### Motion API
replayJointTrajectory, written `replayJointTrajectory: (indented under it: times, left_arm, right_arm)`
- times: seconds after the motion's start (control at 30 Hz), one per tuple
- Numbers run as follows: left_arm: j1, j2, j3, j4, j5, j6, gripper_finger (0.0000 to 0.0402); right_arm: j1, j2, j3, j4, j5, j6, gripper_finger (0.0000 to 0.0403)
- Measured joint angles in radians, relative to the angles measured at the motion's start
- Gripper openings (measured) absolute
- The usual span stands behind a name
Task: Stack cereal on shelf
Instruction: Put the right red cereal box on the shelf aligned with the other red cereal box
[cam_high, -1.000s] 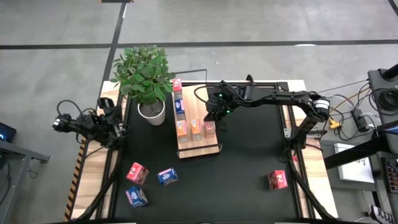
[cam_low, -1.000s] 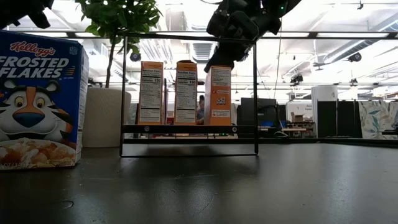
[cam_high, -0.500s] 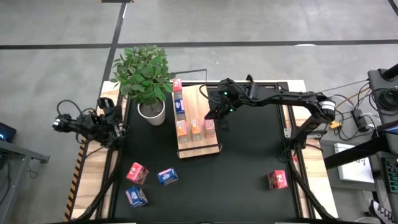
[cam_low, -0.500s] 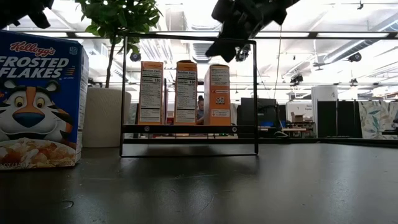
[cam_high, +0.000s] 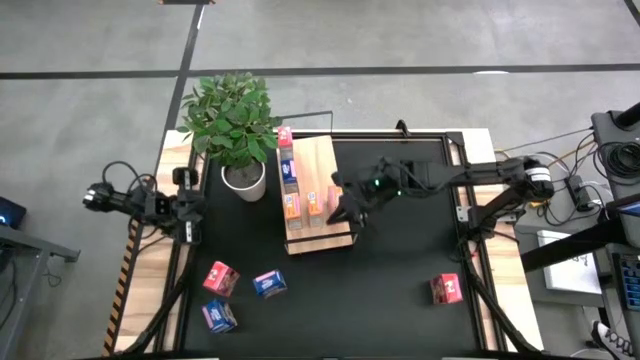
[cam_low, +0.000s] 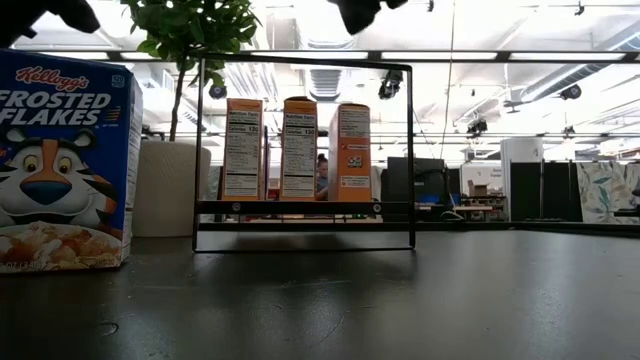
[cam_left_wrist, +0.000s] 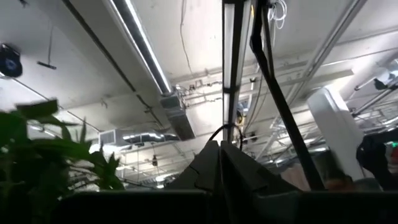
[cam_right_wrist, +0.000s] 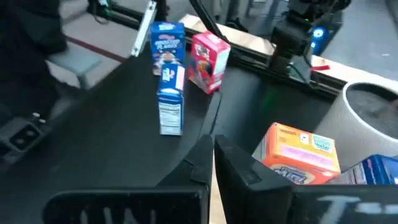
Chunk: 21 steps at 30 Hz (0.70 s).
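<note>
Above the near end of the shelf (cam_high: 318, 190), the right gripper (cam_high: 345, 213) hangs with its fingers pressed together and nothing between them. A second ago it sat low at the far right of the shelf, right against the orange cereal box (cam_low: 350, 152). It has since lifted and swung toward the near edge of the shelf, so that in the low view only a dark tip shows at the top. That box stands upright on the shelf with two more orange boxes (cam_low: 243, 148) to its left, and a column of boxes (cam_high: 288, 172) runs along the shelf's left side. I judge that placement finished and the arm free for the next box.

Four boxes wait on the table (cam_high: 400, 290): a pink one (cam_high: 220, 278), a blue one (cam_high: 270, 284) and another blue one (cam_high: 219, 316) at the near left, and a red one (cam_high: 446, 289) at the near right. None of them has shifted.

At the left edge of the table, beside the potted plant (cam_high: 236, 125), the left gripper (cam_high: 192, 205) is parked with its fingers closed and empty; its arm has straightened a little compared with a second ago.
</note>
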Motion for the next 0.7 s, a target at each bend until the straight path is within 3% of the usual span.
replayJointTrajectory:
  times: [0.17,0.43,0.7]
  left_arm:
    - [0.000,0.096,0.000,0.043,0.000,-0.040,0.0000]
    - [0.000,0.270,0.000,0.199,0.002,-0.064,0.0000]
    - [0.000,0.392,0.000,0.300,0.002,-0.100,0.0000]
  right_arm:
    - [0.096,0.000,-0.002,0.001,0.185,-0.010,0.0009]
    - [0.171,-0.012,-0.002,-0.057,0.218,0.091,0.0009]
    - [0.258,-0.012,-0.005,-0.141,0.347,0.237,0.0009]
